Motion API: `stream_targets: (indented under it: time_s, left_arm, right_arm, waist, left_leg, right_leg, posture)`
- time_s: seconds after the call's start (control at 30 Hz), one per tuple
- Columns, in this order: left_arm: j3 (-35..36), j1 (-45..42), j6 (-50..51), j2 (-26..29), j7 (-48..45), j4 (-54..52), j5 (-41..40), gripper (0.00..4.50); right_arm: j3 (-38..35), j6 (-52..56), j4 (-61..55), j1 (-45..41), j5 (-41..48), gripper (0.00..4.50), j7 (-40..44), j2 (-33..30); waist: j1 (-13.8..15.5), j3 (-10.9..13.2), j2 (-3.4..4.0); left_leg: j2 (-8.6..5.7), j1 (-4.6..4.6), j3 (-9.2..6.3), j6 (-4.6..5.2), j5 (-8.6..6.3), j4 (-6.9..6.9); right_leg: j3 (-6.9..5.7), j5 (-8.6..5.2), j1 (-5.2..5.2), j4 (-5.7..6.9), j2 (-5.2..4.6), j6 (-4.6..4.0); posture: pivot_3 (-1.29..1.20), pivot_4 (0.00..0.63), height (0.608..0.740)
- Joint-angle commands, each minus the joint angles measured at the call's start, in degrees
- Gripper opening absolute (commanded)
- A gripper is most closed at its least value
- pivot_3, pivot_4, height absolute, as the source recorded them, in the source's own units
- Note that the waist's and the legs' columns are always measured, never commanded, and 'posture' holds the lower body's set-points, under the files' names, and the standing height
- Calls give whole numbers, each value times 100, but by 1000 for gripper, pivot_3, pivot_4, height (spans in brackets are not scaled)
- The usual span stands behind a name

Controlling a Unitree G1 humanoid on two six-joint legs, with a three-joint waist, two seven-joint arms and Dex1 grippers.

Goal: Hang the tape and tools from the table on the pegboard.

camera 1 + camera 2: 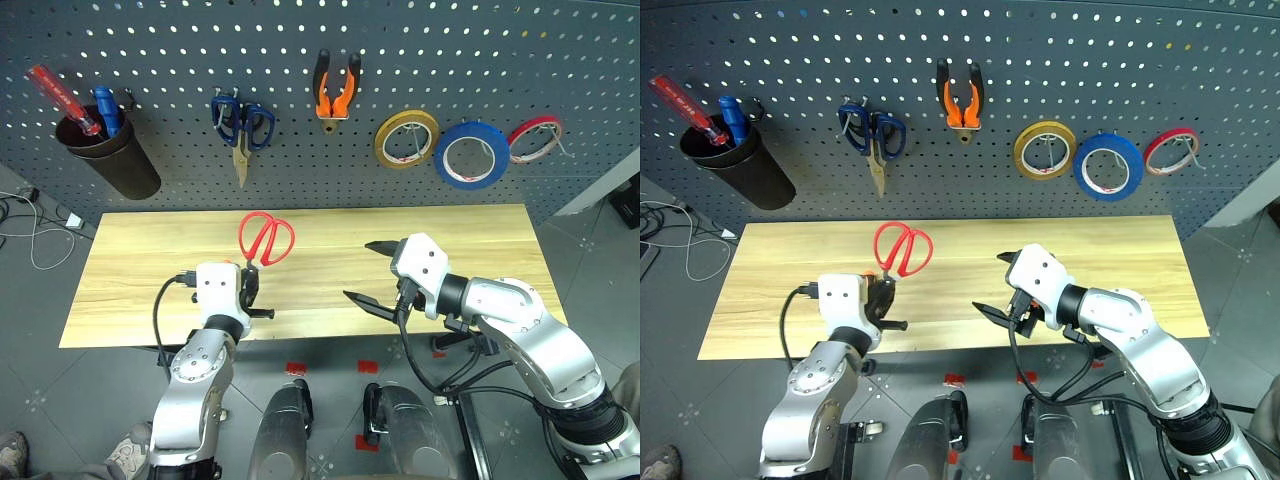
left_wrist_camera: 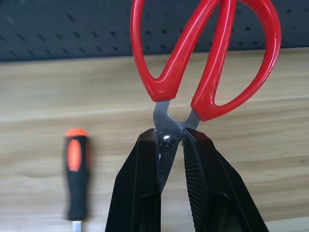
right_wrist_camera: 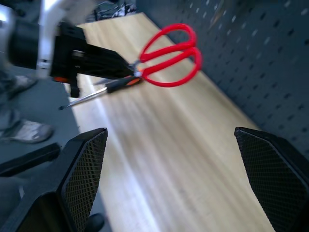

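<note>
dark grey pegboard (image 1: pixel 420 60) rises behind the table (image 1: pixel 480 250), with blue tape (image 1: pixel 471 154) and pliers (image 1: pixel 337 90) already hung. left gripper (image 2: pixel 171 145) is clamped on the red scissors (image 1: pixel 266 239) at the pivot, handles standing up beyond its fingertips. so short a pinch on metal could let them swivel or slip while a loop is steered onto a hook. screwdriver (image 2: pixel 76 176) lies on the table beside this gripper. right gripper (image 1: pixel 368 272) hangs wide and empty alongside

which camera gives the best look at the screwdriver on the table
The right wrist view: the screwdriver shows handle and shaft lying on the table. The left wrist view shows mostly its blurred handle; in the head views the left pincer covers it.
</note>
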Motion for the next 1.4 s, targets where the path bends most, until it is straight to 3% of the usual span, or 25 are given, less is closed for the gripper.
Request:
stream_targets:
  time_s: [0.03,0.27,0.57,0.97,1.1,1.27,1.4]
  left_arm:
    - [-17,210,-563,255,-98,-794,274,378]
    - [213,-211,-554,480,41,-1303,436,378]
    - [321,-1790,-272,606,146,-410,504,378]
    - [222,-2457,-264,445,264,833,462,378]
    - [232,-2696,17,317,247,1306,331,1645]
    - [143,-2142,805,370,-60,1551,200,3259]
    - [549,-1640,1697,680,-493,1589,-231,4459]
  right_arm:
    - [-545,120,-505,69,169,4500,-319,136]
    - [-1076,398,-719,-45,522,4500,-520,298]
    - [-988,247,-275,-584,435,4500,-631,466]
    - [-887,150,-23,-876,354,4500,-637,481]
    - [-704,189,-70,-827,330,4500,-670,557]
    - [-282,675,-295,-552,251,4500,-869,555]
    - [-98,1909,-625,-410,481,4500,-1444,1061]
  waist:
    - [4,0,0]
    - [20,-1,-1]
    - [32,-2,-3]
    - [-4,-2,-3]
    - [-5,-2,-3]
    - [-42,-3,-4]
    - [-101,-2,-6]
  left_leg:
    - [0,-2,0,1,-1,1]
    - [1,-4,-4,7,-4,1]
    - [-3,-5,-3,-10,7,5]
    - [-3,-7,-5,-12,8,7]
    - [-4,-7,-4,-12,9,10]
    - [-2,-4,-2,-13,9,5]
    - [3,-3,-1,-14,9,4]
  right_leg:
    - [0,0,0,0,-1,0]
    - [-4,0,-3,2,1,1]
    - [-4,13,0,4,1,-15]
    - [-10,15,0,3,-1,-20]
    - [-11,15,1,6,-3,-20]
    - [-8,15,1,2,-2,-21]
    - [-7,12,-2,4,1,-21]
  posture:
    - [-32,293,740]
    - [-17,282,740]
    - [-19,273,740]
    - [-41,276,740]
    - [-48,280,740]
    - [-55,286,740]
    - [-60,305,740]
